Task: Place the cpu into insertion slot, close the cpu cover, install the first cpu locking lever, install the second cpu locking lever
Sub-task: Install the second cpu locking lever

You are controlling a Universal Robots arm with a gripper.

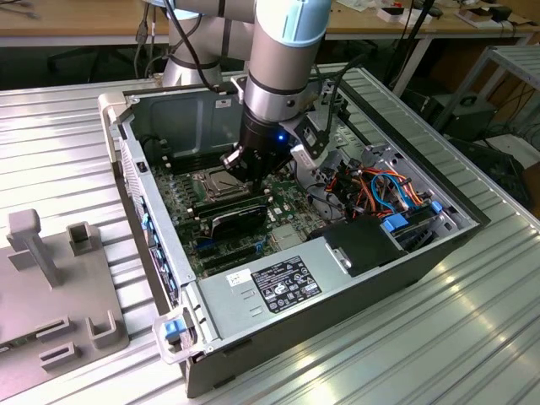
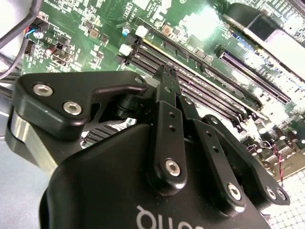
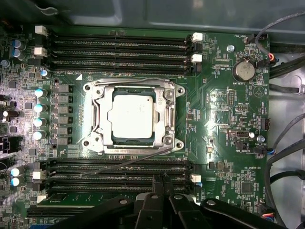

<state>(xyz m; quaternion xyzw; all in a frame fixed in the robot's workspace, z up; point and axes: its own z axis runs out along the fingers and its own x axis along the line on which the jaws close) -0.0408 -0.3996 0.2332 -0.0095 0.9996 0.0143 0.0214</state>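
The cpu (image 3: 131, 117), a silver-grey square, lies in the insertion slot (image 3: 92, 141) on the green board. The cpu cover (image 3: 97, 114) lies flat around it, and the chip shows through its window. One thin wire lever (image 3: 128, 82) runs along the socket's edge by the far memory slots. A second lever (image 3: 128, 162) slants away from the socket across the near memory slots. My gripper (image 3: 162, 180) is shut with nothing between its fingers, and it hovers over those near memory slots beside the socket. In the second wrist view the gripper (image 2: 167, 76) has its black fingers pressed together. In the exterior view the gripper (image 1: 239, 166) hangs just beside the socket (image 1: 221, 182).
The open computer case (image 1: 126, 143) lies on a ribbed metal table. A power supply (image 1: 278, 283) fills its near side, with orange and blue cables (image 1: 384, 190) at the exterior view's right. A grey fixture (image 1: 51, 278) stands at the exterior view's left. A round battery (image 3: 244, 70) sits on the board.
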